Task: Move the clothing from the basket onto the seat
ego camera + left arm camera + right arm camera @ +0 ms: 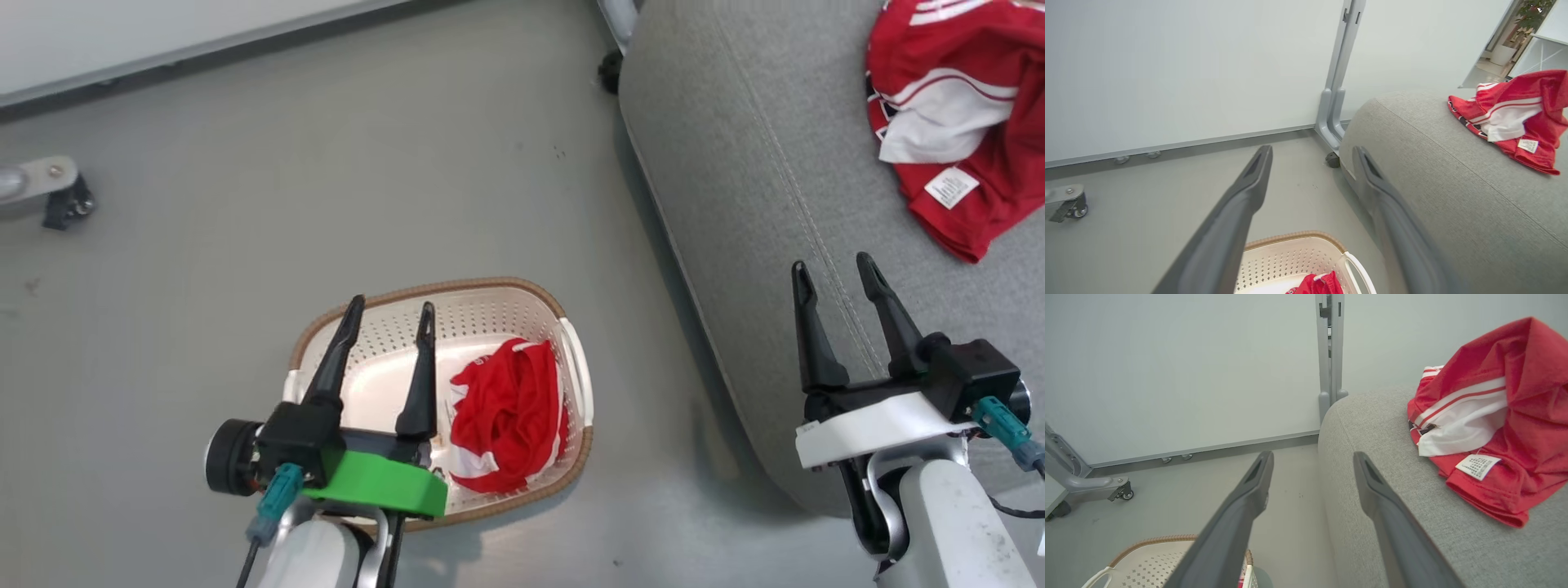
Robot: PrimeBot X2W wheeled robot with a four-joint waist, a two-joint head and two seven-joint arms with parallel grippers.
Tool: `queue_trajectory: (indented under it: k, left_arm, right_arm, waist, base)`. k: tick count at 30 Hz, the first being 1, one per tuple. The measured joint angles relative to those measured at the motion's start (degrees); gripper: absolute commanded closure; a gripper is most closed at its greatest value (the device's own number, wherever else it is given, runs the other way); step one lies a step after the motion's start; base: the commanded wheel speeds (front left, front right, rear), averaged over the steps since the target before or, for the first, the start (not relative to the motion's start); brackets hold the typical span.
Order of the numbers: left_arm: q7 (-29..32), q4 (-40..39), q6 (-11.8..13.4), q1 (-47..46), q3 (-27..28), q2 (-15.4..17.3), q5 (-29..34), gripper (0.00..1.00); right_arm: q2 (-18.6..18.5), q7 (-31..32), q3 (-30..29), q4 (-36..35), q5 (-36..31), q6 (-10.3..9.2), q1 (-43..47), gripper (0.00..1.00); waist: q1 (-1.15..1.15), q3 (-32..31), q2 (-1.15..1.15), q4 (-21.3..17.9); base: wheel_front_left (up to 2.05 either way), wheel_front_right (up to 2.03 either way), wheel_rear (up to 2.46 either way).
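While the left gripper [392,305] is held open and empty above the basket [457,287] containing one red garment [506,416], the right gripper [831,264] is held open and empty over the seat [735,163], where the second garment [996,82] is laid.

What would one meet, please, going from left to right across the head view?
Caster foot → left gripper → crumpled red garment lying in the basket → right gripper → red-and-white garment lying on the seat.
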Motion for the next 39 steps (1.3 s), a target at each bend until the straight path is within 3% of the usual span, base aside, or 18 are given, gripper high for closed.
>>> queue_trajectory:
  k: [7, 15, 22, 39]
  left_arm:
    - [-0.01, -1.87, -1.32, 5.82, 4.38, -0.92, 1.40, 0.00]
    - [-0.02, -6.27, 0.96, 14.58, 7.77, -0.97, -0.16, 0.00]
    - [-0.01, -8.25, 0.34, 19.26, 9.59, -0.97, 1.33, 0.00]
    - [-0.01, -7.75, -0.33, 21.41, 9.92, -0.97, 2.78, 0.00]
  right_arm:
    - [0.36, 0.00, 2.20, -2.27, -1.78, 0.00, 4.14, 0.00]
    - [0.46, 0.00, 6.00, -4.12, -2.20, 0.00, 12.26, 0.00]
    - [0.43, 0.00, 7.14, -5.23, -3.07, 0.00, 16.95, 0.00]
    - [0.45, 0.00, 6.01, -5.64, -2.89, 0.00, 18.68, 0.00]
  waist:
    - [0.00, -6.81, 0.00, 4.25]
    - [0.00, -15.20, 0.00, 6.56]
    - [0.00, -20.45, 0.00, 7.12]
    - [0.00, -22.60, 0.00, 6.20]
  base:
    - [0.00, 0.00, 0.00]
    - [0.00, 0.00, 0.00]
    - [0.00, 0.00, 0.00]
    - [0.00, 0.00, 0.00]
